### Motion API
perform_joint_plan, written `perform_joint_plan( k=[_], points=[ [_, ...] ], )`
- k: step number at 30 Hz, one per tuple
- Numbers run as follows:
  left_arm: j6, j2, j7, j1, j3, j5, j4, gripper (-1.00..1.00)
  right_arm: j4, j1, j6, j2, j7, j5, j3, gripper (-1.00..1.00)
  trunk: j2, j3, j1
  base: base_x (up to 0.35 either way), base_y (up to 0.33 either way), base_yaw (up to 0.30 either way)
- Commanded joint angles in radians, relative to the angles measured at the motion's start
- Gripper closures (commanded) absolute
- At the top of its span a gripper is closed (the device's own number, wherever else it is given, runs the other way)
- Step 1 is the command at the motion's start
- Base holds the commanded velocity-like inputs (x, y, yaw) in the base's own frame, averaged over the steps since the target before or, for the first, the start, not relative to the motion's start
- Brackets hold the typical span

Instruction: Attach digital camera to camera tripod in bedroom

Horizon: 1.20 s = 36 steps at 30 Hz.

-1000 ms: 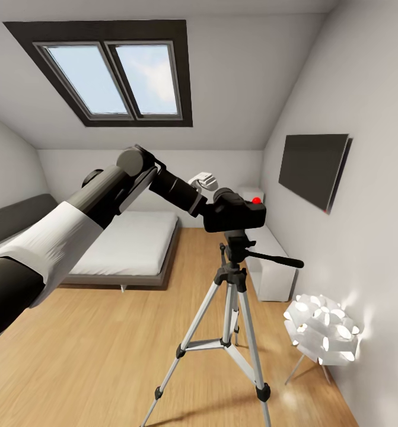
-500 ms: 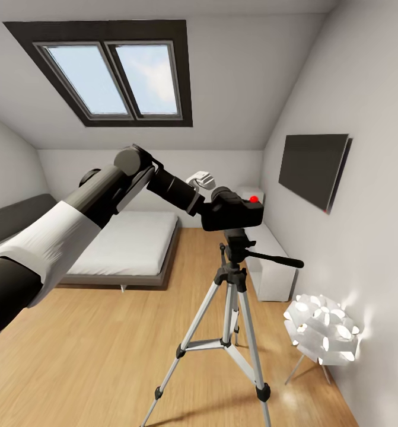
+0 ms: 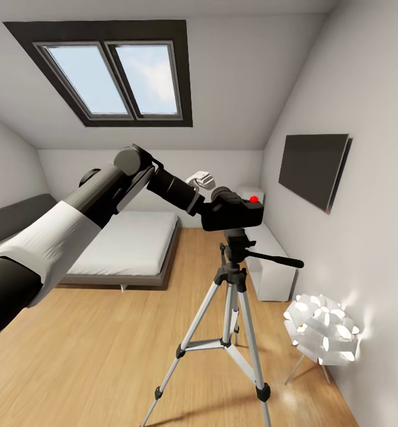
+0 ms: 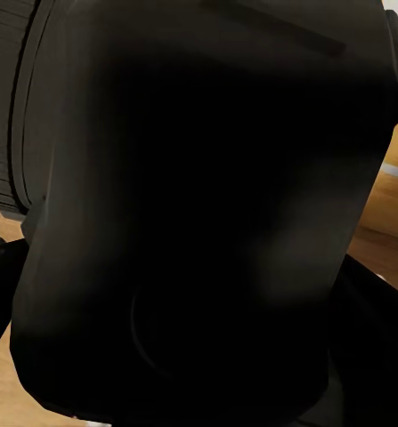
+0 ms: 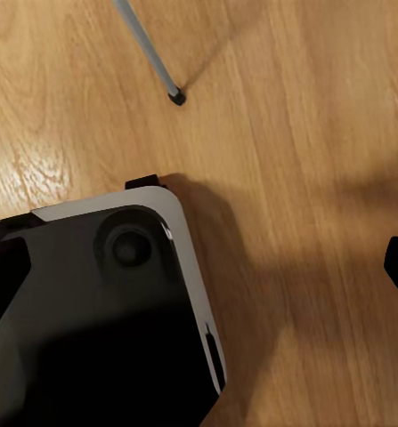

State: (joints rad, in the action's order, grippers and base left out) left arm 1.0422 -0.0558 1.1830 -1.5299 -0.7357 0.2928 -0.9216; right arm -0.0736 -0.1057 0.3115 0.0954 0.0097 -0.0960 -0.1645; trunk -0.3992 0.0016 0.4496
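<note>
Now the mounting step is judged to be in hand. In the bedroom, the camera tripod [image 3: 229,308], silver-legged with a black pan head, stands on the wood floor. Directly over its head the digital camera [image 3: 233,212], black with a red button, is held. The left gripper's [image 3: 207,204] closure cannot be told; a gentle lowering seems called for.

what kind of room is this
Most likely an attic bedroom: a grey-framed bed stands on the wood floor, a skylight is set in the sloped ceiling, and a TV hangs on the wall.
</note>
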Motion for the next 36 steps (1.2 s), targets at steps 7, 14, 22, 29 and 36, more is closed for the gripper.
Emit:
perform_joint_plan(
  k=[7,14,22,29,36],
  points=[
    [0.005,0.000,0.002,0.000,-0.002,0.003,0.000,1.00,-0.005,-0.002,0.008,0.001,0.002,-0.010,0.000,-1.00,-0.001,0.000,0.000,0.000,0.000,0.000],
    [0.005,0.001,0.003,0.000,-0.002,0.003,0.000,1.00,-0.005,-0.002,0.008,0.001,0.001,-0.010,-0.001,-1.00,-0.001,0.000,0.000,0.000,0.000,0.000],
    [0.005,0.003,0.002,0.001,-0.002,0.003,0.000,1.00,-0.005,-0.002,0.006,0.001,0.003,-0.009,0.000,-1.00,-0.001,0.000,0.000,0.000,0.000,0.000],
    [0.005,0.006,0.003,0.001,-0.001,0.003,0.000,1.00,0.011,-0.002,0.012,0.006,0.001,0.001,0.017,-1.00,-0.001,0.000,0.000,0.000,0.000,0.000],
    [0.005,0.008,0.003,0.001,-0.001,0.003,0.000,1.00,0.089,-0.002,0.176,0.022,0.003,0.012,0.137,-1.00,-0.001,0.000,0.000,0.000,0.000,0.000]
  ],
)
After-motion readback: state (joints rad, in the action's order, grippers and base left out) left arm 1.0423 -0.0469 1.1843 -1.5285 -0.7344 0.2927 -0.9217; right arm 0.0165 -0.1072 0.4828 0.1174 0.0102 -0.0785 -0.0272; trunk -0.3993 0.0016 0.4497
